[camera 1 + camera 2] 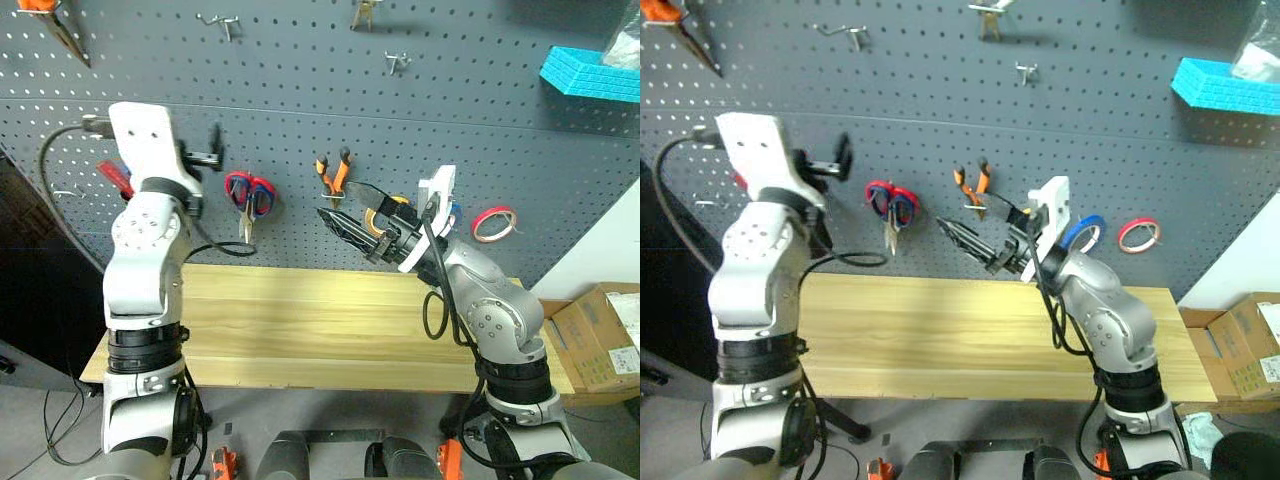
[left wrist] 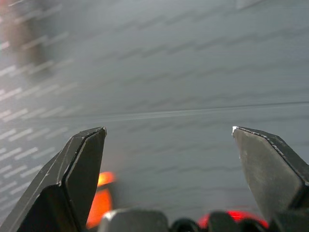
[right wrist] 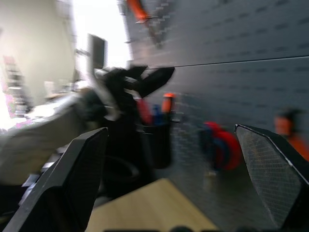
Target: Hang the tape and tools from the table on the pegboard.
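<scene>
**Both arms free in front of the board**

Our left gripper (image 1: pixel 205 156) and right gripper (image 1: pixel 345 228) both have their jaws spread wide, pinching nothing. The pale-yellow plank surface (image 1: pixel 300 330) looks bare. On the dark grey perforated pegboard (image 1: pixel 300 90) hang the thin blue tape ring (image 1: pixel 1083 233) (half behind our right wrist) and the small orange-handled pliers (image 1: pixel 335 172), beside red-handled scissors (image 1: pixel 249 194). The main risk we judge: either arm, so near the hooks, brushing a hung item loose.
</scene>
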Robot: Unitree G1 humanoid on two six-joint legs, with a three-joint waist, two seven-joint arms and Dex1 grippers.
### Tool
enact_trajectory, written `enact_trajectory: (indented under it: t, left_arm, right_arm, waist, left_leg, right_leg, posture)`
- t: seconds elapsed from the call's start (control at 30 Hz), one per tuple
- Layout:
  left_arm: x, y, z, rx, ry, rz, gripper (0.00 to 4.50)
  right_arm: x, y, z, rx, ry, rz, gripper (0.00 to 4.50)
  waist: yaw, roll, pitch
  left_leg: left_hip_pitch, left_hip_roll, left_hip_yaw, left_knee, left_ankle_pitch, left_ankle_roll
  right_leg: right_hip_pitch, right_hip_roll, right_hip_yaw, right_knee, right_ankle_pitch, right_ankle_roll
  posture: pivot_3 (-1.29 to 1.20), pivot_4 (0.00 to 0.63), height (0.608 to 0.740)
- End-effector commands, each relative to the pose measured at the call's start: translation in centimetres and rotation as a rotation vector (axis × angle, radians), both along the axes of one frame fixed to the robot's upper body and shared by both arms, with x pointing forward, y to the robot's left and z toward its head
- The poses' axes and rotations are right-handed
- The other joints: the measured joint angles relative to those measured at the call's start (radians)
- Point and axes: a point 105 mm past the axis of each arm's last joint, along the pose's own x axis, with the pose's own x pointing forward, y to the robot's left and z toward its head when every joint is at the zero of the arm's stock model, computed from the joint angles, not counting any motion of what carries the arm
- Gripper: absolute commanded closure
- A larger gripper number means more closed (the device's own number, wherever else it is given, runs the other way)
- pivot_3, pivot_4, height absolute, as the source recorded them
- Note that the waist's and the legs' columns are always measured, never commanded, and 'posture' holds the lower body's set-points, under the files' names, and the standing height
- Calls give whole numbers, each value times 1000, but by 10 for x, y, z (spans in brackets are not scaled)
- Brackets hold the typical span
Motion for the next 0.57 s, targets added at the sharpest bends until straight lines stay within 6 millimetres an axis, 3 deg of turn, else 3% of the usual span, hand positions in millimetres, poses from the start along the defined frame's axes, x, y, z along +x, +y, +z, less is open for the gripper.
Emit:
enact_trajectory:
  t: [0.03, 0.2, 0.37, 0.47, 0.57]
  left_arm:
    - [-11, -37, -4, -39, 5, -121, 7]
    - [-19, -51, -82, -124, 240, -163, 7]
    - [-41, -25, -163, -166, 465, -77, 7]
    - [-49, -3, -188, -187, 525, -9, 7]
    - [-47, 12, -200, -226, 558, 31, 7]
  right_arm:
    - [9, -18, 0, -78, -94, -226, 0]
    - [27, -52, -52, -304, -34, -562, 0]
    - [27, -91, -102, -477, 56, -750, 0]
    - [26, -115, -123, -497, 113, -847, 0]
    - [26, -120, -128, -466, 140, -863, 0]
  waist:
    - [-2, 3, -8]
    - [-20, 13, -23]
    - [-44, 14, -25]
    - [-53, 15, -27]
    - [-53, 15, -27]
  left_leg:
    - [1, 0, 0, 0, 0, 0]
    - [6, 0, 3, -1, 0, 0]
    - [8, 0, 3, -1, 0, 0]
    - [9, 0, 3, -1, 0, 1]
    - [8, 0, 2, 0, 0, 0]
  right_leg:
    - [1, 0, 0, 0, -1, 0]
    - [5, 0, 3, 0, -4, -6]
    - [4, 1, 4, 0, -4, -6]
    - [5, 1, 3, 0, -5, -6]
    - [6, 1, 3, -2, -5, -6]
  posture:
    - [219, 8, 740]
    - [193, 3, 740]
    - [167, 0, 740]
    - [160, 0, 740]
    - [157, 0, 740]
